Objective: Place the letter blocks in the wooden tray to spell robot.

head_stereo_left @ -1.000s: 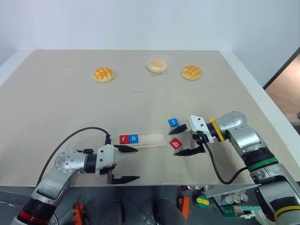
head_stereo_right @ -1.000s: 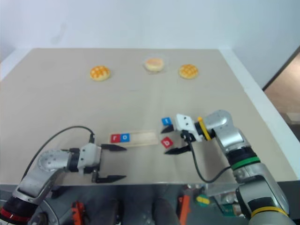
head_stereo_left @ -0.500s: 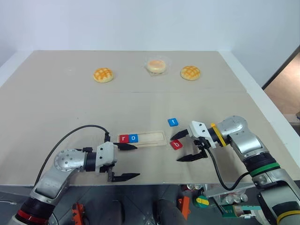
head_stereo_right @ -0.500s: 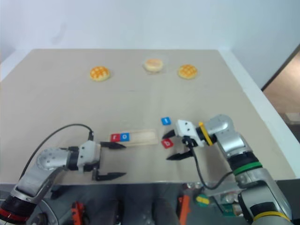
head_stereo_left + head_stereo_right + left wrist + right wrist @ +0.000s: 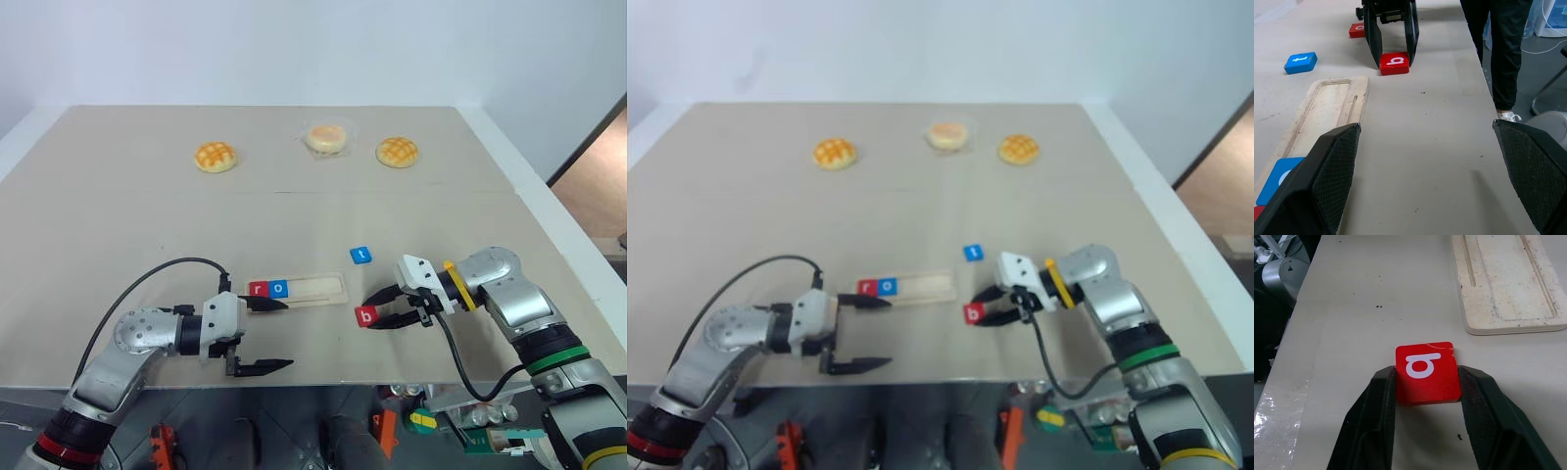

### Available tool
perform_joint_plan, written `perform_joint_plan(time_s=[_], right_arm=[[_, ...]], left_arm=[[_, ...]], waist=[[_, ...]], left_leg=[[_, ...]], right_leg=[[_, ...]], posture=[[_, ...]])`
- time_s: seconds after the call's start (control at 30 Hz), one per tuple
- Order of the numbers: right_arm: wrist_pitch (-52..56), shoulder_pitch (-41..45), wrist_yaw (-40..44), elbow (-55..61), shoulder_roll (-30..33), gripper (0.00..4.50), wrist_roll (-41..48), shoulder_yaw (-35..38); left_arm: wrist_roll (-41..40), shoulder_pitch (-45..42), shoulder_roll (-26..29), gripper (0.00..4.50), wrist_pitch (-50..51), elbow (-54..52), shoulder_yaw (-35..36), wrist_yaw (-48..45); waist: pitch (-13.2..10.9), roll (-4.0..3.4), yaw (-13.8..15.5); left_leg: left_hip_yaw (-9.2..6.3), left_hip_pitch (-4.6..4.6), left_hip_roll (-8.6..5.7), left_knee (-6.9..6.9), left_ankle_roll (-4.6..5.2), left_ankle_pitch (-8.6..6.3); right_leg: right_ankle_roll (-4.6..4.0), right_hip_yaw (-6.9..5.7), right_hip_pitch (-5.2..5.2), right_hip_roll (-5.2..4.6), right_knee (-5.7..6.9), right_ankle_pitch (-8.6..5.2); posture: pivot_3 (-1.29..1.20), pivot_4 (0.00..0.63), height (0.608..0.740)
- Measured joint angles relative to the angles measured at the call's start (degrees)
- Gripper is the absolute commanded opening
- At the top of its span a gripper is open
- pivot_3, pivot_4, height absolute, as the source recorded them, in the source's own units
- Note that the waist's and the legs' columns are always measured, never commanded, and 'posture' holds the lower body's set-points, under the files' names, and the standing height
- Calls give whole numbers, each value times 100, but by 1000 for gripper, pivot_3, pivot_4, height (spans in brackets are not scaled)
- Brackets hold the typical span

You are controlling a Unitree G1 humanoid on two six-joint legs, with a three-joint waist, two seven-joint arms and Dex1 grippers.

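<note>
Right wrist view, item one: red b block (image 5: 1426, 373), a small flat square tile lying on the desk (image 5: 147, 225) just off the open end of the wooden tray (image 5: 312, 289), with my right gripper (image 5: 376, 308) set around it, one black finger against each side edge. I read that as fingers narrowed onto the tile, touching both flanks, though it sits flat on the desk and is not yet lifted. Item two: the tray itself, a long pale strip with a shallow slot, already holding a red r block (image 5: 259, 289) and a blue o block (image 5: 279, 288) at the end nearest my left gripper (image 5: 265, 336); the rest of the slot is bare. Item three: blue t block (image 5: 361, 255), loose on the desk beyond the tray's open end, apart from the b. Item four: another red tile (image 5: 1356, 30), seen past the right gripper in the left wrist view, its letter partly hidden. My left fingers stand wide and hold nothing, one tip resting near the tray's filled end. Handling, as I judge it: the tile looks stiff, light and smooth-faced, thin enough to slip or tip if pinched high, so the hold belongs low on the two opposite edges, square across the middle. Three round buns (image 5: 217, 156) lie at the desk's far side, well away from the tray.
</note>
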State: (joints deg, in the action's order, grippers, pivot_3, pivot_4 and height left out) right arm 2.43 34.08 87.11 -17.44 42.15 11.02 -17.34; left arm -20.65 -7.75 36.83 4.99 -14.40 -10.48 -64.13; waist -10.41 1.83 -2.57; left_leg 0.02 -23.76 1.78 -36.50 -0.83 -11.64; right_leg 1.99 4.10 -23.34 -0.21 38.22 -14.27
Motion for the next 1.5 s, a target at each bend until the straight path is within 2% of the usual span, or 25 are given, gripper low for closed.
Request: perform_joint_plan(time_s=[0.3,0.43,0.5,0.6,0.73,0.87,1.5], right_arm=[[433,-171,-142,183,25,1826,144,214],[1535,-45,-545,767,-15,1826,554,508],[2676,362,-1123,1641,-302,1826,860,627],[2991,503,-1425,1935,-606,1826,845,434],[2842,845,-1777,1812,-1136,1826,339,-184],[2610,1048,-1888,1272,-1363,1826,-13,-467],[1930,1199,-1760,263,-1781,1826,-642,-724]], left_arm=[[-70,4,-18,4500,183,-19,32,140],[-151,30,-217,4500,472,-31,322,635],[-329,147,-359,4500,827,-89,662,1127],[-381,205,-448,4500,972,-133,718,1329],[-427,297,-465,4500,1054,-177,840,1467],[-445,350,-454,4500,1055,-193,911,1483],[-437,461,-455,4500,1055,-314,929,1632]], waist=[[0,0,1],[-1,-1,-13],[0,-2,-6],[0,-2,-12],[0,-2,-15],[0,-2,18],[0,-1,-3]], left_leg=[[-2,-1,0,-4,0,0],[-1,2,6,-7,-2,1],[-11,3,12,-6,-5,4],[-11,0,11,-6,-7,4],[-9,1,13,-6,-9,6],[-11,-5,1,-7,-16,10],[-9,-3,3,-4,-16,9]], right_leg=[[1,1,0,-1,3,1],[7,2,-3,4,8,3],[6,-3,-1,19,9,3],[7,-2,-3,19,10,2],[6,-3,-5,21,10,3],[-17,-7,-4,4,9,18],[-21,-7,-6,7,8,22]], posture=[[0,150,740],[0,150,740],[0,150,740],[0,150,740],[0,150,740],[0,150,740],[0,150,740]])
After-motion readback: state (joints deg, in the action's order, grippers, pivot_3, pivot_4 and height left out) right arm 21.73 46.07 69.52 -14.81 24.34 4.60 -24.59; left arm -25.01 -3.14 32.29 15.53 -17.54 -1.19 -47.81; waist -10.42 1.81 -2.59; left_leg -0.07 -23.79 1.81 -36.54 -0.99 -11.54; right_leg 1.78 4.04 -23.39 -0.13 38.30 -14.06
